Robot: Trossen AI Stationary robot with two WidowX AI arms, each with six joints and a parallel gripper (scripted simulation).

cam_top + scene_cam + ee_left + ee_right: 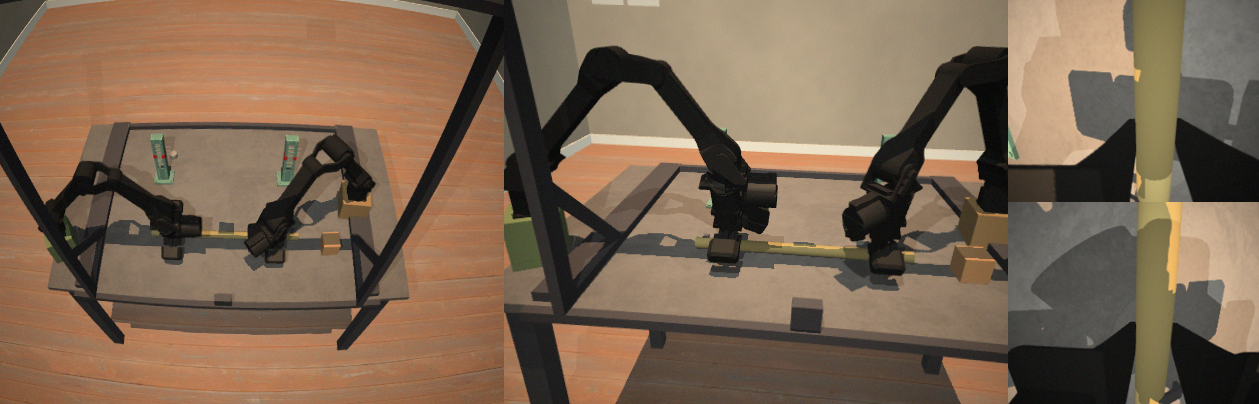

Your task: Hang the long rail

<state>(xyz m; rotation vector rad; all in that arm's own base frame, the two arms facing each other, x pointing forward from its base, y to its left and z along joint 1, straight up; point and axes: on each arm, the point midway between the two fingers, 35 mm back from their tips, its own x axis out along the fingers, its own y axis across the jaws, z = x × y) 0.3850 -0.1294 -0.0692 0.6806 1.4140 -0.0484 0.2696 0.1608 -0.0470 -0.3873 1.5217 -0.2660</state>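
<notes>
A small tan box (330, 243) (972, 265) sits just beyond the rail's right end, and a bigger tan box (355, 207) (981, 223) stands under the right arm's base. A green box (59, 247) (523, 242) is under the left one. A dark block (223, 299) (806, 315) sits at the near edge; a pale knob (173, 155) stands by the left post (160, 165) (723, 131).

The yellow rail (225, 234) (804, 249) (1157, 68) (1152, 292) runs lengthwise, left to right, well apart from that post and the right post (289, 165) (888, 138). The left hand (173, 241) (724, 245) (1154, 124) and right hand (274, 245) (886, 255) (1152, 328) are each closed around it.

The counter (225, 280) (679, 290) is grey-brown, over an orange plank floor (250, 365) (594, 370), with a beige wall (804, 65) behind.
</notes>
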